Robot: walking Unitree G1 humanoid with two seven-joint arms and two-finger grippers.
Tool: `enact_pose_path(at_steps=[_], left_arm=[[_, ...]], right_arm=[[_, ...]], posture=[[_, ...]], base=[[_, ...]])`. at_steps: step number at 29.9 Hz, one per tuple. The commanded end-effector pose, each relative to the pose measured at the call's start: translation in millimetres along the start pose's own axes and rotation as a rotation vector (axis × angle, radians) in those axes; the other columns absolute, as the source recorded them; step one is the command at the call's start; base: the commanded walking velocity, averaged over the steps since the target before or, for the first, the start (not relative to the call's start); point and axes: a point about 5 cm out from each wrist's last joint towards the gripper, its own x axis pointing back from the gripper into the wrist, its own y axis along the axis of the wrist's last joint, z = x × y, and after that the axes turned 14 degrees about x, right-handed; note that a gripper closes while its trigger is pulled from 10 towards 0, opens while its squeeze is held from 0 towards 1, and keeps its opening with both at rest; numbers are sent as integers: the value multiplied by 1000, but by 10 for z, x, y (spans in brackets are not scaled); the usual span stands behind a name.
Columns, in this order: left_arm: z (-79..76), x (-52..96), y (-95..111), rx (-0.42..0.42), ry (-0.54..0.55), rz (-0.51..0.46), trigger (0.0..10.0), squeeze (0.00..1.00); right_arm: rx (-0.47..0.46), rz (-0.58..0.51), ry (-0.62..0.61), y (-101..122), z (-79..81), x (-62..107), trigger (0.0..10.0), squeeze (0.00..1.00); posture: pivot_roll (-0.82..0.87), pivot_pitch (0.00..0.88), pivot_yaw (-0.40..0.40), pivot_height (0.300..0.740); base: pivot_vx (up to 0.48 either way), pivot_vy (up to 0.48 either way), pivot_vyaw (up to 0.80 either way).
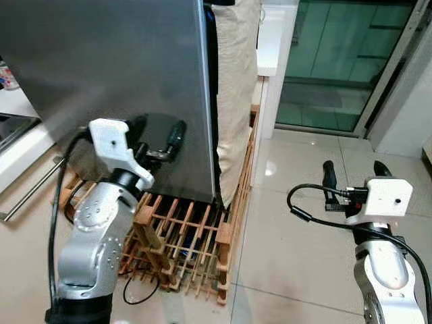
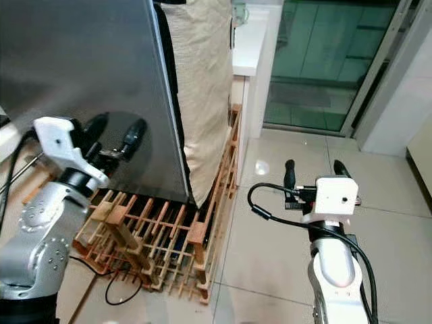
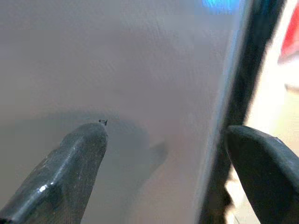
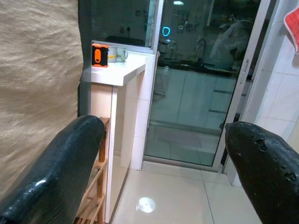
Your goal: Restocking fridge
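Meanwhile two open jaws: left gripper [image 1: 159, 140] facing one fridge door [image 1: 101, 74].

A wooden slatted rack [image 1: 182, 239] lies on the glossy tiled floor [image 1: 304, 223]. A beige cloth [image 1: 234, 94] hangs beside a white counter [image 4: 117, 70] and glass sliding door [image 1: 337, 61].

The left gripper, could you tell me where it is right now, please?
In the head views, the left gripper is on the robot's left, open against the grey fridge door near its right edge, above the wooden pallet.
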Motion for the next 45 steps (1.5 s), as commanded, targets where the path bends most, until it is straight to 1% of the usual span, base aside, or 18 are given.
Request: enact_pose_path(at_steps=[1,3,7,11,15,17,22,26,30,35,37,39,40,41,42,43,44,45], left_arm=[[-115,-105,-13,-12,-41,34,10000,0],[-160,-160,-8,-5,-49,42,10000,0],[-164,-224,18,16,-35,46,10000,0],[-197,-243,33,41,-54,55,10000,0],[-229,-232,24,64,-79,84,10000,0],[-237,-186,0,91,-122,143,10000,0],[-233,-163,-1,117,-153,186,10000,0],[-253,-160,12,132,-159,192,10000,0],[-315,-164,48,159,-179,185,10000,0],[-382,-138,196,249,-246,160,10000,0],[-383,-131,213,246,-260,161,10000,0],[-329,-101,275,184,-258,125,10000,0],[-329,-101,275,184,-258,125,10000,0],[-166,-41,296,37,-172,55,10000,0],[-84,-9,295,-6,-121,23,10000,0],[-84,-9,295,-6,-121,23,10000,0],[10,31,288,-16,-62,-12,10000,0],[66,55,281,-9,-25,-31,10000,0]], right_arm=[[-6,4,-2,1,9,-41,10000,0],[-7,4,1,-1,17,-48,10000,0],[-5,7,0,-16,8,-54,10000,0],[-5,10,-4,-26,6,-50,10000,0],[-5,14,-7,-37,8,-42,10000,0],[-6,19,-9,-52,8,-35,10000,0],[-5,21,-4,-62,13,-42,10000,0],[-1,22,0,-69,11,-52,10000,0],[3,23,3,-80,8,-59,10000,0],[9,22,4,-97,5,-69,10000,0],[9,21,5,-98,6,-71,10000,0],[9,20,8,-102,11,-77,10000,0],[9,20,8,-102,11,-77,10000,0],[9,18,8,-102,15,-79,10000,0],[9,17,8,-102,16,-79,10000,0],[9,17,8,-102,16,-79,10000,0],[8,18,8,-105,17,-79,10000,0],[8,18,8,-107,18,-79,10000,0]], posture=[[-162,15,64,740],[-166,15,65,740],[-171,14,66,740],[-179,14,75,740],[-179,14,75,740],[-176,17,77,740],[-175,15,75,740],[-175,16,72,740],[-176,12,70,740],[-172,0,70,740],[-171,0,70,740],[-165,0,74,740],[-165,0,74,740],[-162,0,76,740],[-161,0,75,740],[-161,0,75,740],[-159,0,75,740],[-159,0,75,740]], base=[[0,0,0],[0,0,0],[0,0,0],[0,0,0],[0,0,0],[0,0,0],[0,0,0],[0,0,0],[0,0,0],[0,0,0],[0,0,0],[0,0,0],[0,0,0],[0,0,0],[0,0,0],[0,0,0],[0,0,0],[0,0,0]])
